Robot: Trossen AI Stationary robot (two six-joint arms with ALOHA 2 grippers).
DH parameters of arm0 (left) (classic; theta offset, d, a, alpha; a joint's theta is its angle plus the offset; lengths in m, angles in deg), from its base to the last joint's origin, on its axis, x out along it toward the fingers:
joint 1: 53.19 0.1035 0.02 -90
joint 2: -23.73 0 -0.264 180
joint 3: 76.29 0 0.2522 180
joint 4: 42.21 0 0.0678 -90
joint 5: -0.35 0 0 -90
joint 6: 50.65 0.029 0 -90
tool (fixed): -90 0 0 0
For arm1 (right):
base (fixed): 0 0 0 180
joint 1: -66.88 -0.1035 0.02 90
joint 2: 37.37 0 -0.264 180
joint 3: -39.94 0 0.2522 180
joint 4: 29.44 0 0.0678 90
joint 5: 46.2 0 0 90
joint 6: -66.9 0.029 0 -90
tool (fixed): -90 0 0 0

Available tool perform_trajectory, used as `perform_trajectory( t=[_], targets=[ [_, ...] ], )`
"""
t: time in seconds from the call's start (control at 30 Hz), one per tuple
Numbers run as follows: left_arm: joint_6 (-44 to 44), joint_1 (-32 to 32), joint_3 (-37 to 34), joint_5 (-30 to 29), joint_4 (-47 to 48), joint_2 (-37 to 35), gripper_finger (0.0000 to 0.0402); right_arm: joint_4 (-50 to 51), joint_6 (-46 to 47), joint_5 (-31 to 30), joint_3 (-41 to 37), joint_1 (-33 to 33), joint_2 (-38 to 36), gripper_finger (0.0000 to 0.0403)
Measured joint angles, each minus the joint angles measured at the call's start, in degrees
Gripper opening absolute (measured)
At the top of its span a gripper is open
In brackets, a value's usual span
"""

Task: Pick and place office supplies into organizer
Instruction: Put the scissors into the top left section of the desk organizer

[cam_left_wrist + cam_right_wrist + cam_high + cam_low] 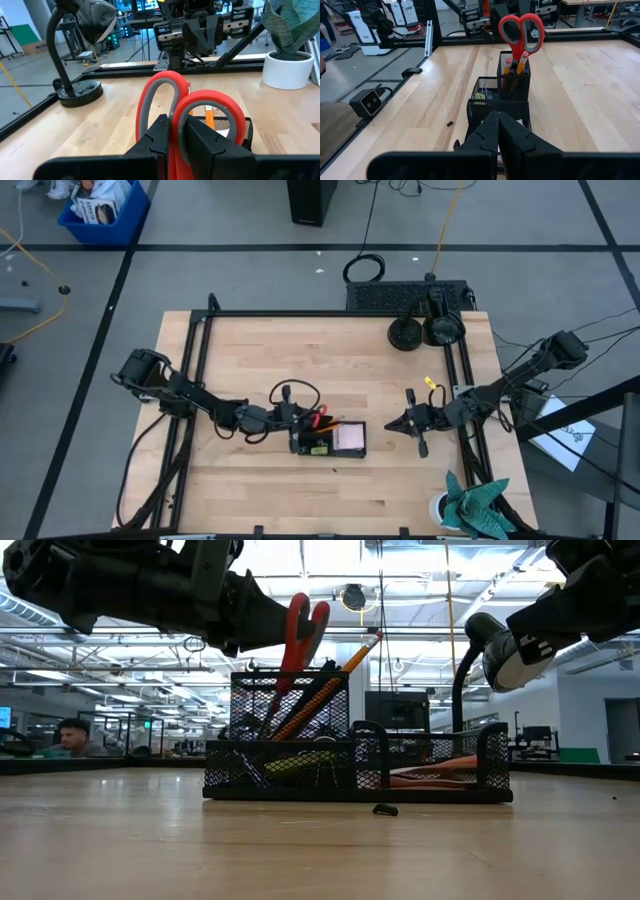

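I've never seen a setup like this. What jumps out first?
The bright red-handled scissors stand handles-up in the tall cup of the black wire-mesh desk organizer at mid-table, pinched by the left end effector. Orange pencils lean beside them, and the right end effector waits shut nearby.

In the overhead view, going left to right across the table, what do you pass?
Left gripper, clamped on the red scissors → black mesh organizer → right gripper, closed and empty → teal plant in a white pot at the table's right edge.
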State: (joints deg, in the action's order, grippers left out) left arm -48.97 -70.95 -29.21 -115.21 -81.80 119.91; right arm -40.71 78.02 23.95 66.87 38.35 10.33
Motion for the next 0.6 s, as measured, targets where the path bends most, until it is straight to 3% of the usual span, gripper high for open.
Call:
perform_trajectory(
  t=[0.17, 0.6],
  targets=[
    [-0.32, 0.11, 0.00, 1.95, 0.36, 0.00, 0.0054, 0.01, 0.00, 0.05, 0.00, 0.00, 0.00, 0.0000],
    [-0.52, 0.04, -0.26, 6.67, 4.45, 0.20, 0.0186, 0.02, 0.15, 0.10, 0.00, 0.00, 0.00, 0.0000]
  ],
)
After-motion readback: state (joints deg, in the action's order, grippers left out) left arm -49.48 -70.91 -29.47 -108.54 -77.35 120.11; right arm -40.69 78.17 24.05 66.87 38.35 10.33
